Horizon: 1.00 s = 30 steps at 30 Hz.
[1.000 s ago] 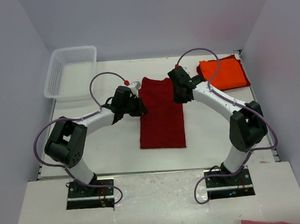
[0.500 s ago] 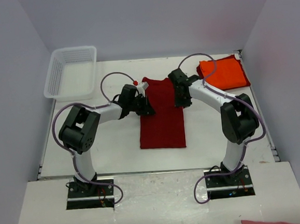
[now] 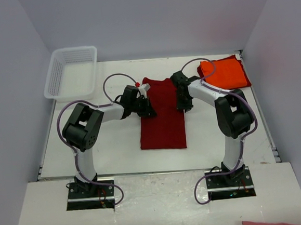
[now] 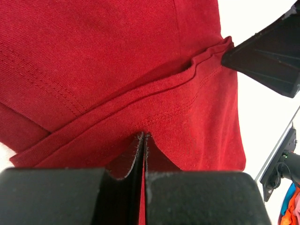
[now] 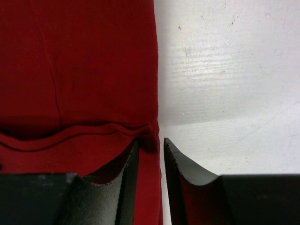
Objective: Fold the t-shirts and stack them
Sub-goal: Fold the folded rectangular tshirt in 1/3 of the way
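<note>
My left claw [image 4: 143,136] is shut and empty, its tips resting on top of the red shirt [image 3: 162,117]. My right claw [image 5: 151,145] stands narrowly parted astride its right edge, not gripping. The shirt lies mid-table as a long strip, part-folded by my reckoning. The orange shirt [image 3: 224,74] sits folded at far right. Left to do: the crosswise fold, then stacking.

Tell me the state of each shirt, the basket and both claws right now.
Red shirt: folded into a long strip, lying flat.
Orange shirt: folded, at the far right.
Basket: upright, nothing visible inside.
Left claw: shut and empty, tips resting on top of the red shirt.
Right claw: open, red shirt's right edge between its fingers.
</note>
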Motion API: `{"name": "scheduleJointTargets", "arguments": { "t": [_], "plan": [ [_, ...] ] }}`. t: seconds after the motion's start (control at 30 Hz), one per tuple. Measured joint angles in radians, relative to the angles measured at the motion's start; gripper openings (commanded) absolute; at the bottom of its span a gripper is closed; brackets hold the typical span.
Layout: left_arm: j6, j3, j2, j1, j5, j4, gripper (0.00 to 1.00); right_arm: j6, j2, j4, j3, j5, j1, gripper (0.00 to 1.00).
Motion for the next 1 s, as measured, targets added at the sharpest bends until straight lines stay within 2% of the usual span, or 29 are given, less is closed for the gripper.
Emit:
{"name": "scheduleJointTargets", "arguments": {
  "t": [0.03,0.07,0.1,0.23,0.53,1.0],
  "plan": [
    [0.000,0.000,0.000,0.000,0.001,0.000,0.00,0.000,0.003,0.000,0.003,-0.002,-0.003,0.26],
    [0.000,0.000,0.000,0.001,0.002,0.001,0.00,0.001,0.006,0.000,0.008,-0.005,-0.005,0.16],
    [0.000,0.000,0.000,0.002,0.003,0.000,0.00,0.004,0.008,0.002,0.010,-0.005,-0.008,0.12],
    [0.000,0.000,0.000,0.012,0.003,0.001,0.00,0.015,0.008,0.001,0.013,-0.004,-0.012,0.00],
    [0.001,-0.003,0.001,0.045,0.005,0.001,0.00,0.026,0.017,-0.015,0.032,0.011,-0.017,0.00],
    [-0.007,-0.030,0.023,0.074,0.035,0.044,0.00,0.012,0.159,-0.105,0.257,0.068,-0.025,0.01]
  ]
}}
